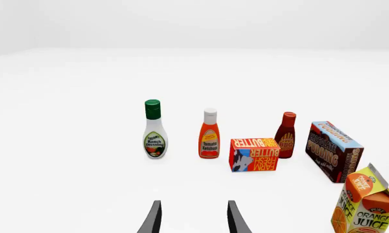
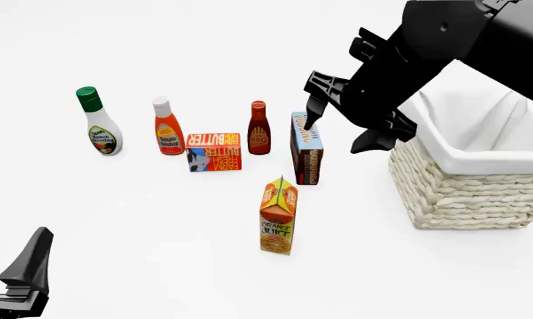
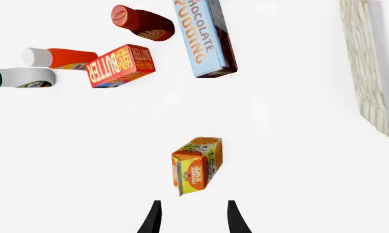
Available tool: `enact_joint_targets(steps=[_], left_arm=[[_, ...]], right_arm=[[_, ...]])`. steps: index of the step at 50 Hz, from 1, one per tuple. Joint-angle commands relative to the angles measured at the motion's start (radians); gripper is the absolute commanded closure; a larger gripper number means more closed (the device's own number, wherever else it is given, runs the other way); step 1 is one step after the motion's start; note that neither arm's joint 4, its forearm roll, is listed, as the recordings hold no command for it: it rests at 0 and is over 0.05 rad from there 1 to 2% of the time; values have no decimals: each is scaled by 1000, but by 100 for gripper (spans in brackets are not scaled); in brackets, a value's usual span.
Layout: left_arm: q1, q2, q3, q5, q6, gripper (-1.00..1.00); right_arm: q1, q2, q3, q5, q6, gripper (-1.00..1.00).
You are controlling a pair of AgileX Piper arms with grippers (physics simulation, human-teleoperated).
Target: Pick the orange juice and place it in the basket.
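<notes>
Lower left of the front view: left gripper (image 2: 18, 282), black, parked low, its fingers spread with nothing between them in its wrist view. Centre, nearer: orange-and-yellow gable-top orange juice carton (image 2: 278, 216), upright, standing alone and well apart from other goods, so approachable from above. Middle row: green-capped ranch dressing bottle (image 2: 100, 121), ketchup bottle (image 2: 167, 126), flat orange butter box (image 2: 214, 151), dark sauce bottle (image 2: 258, 128), chocolate pudding box (image 2: 306, 148). Right: cream wicker basket (image 2: 466, 189), white-lined. Upper right: right gripper (image 3: 192, 218), aloft, fingers apart, empty, aimed down at the carton.
</notes>
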State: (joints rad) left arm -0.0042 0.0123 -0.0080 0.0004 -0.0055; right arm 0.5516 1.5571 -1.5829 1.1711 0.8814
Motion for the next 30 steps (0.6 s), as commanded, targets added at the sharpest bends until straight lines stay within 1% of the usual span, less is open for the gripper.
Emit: enact_joint_targets(steps=[1, 3, 10, 14, 15, 18, 19, 21, 29, 30], left_arm=[[1, 0, 2, -1, 0, -100], [1, 0, 2, -1, 0, -100], [1, 0, 2, -1, -1, -100], [1, 0, 2, -1, 0, -100], [2, 0, 2, -1, -1, -100], [1, 0, 2, -1, 0, -100], [1, 0, 2, -1, -1, -100], [2, 0, 2, -1, -1, -100], [2, 0, 2, -1, 0, -100], [1, 0, 2, -1, -1, -100]], right_arm=[[38, 54, -62, 44, 0, -100], [37, 56, -61, 46, -3, -100], [59, 52, -29, 41, 21, -100], [60, 65, -40, 46, 19, -100], [53, 73, -38, 48, 9, -100], [55, 82, -45, 49, 7, -100], [49, 91, -45, 49, -2, -100], [58, 93, -51, 49, 6, -100], [61, 126, -63, 48, -6, -100], [70, 125, -64, 48, 2, -100]])
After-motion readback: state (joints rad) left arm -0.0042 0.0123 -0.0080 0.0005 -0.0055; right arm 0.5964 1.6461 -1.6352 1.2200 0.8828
